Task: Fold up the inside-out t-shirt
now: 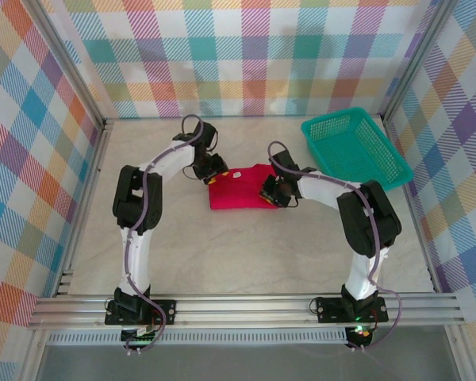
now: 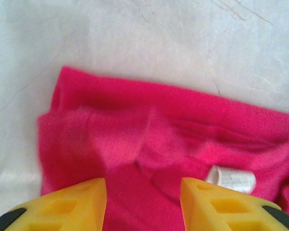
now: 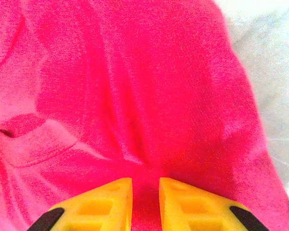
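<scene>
A bright red cloth t-shirt [image 1: 239, 190] lies under the narrowed right gripper [image 3: 145, 185]; the left gripper [image 2: 143, 185] is held parted, empty.

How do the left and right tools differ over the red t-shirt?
The left yellow two-finger tool stands open; the right yellow two-finger tool is nearly closed. The left is near the small white neck label; the right shows the bright red cloth t-shirt in its gap, not gripped. Both hang over it.

The t-shirt [image 1: 239, 189] is matt cloth, the table [image 1: 246, 254] smooth.
</scene>
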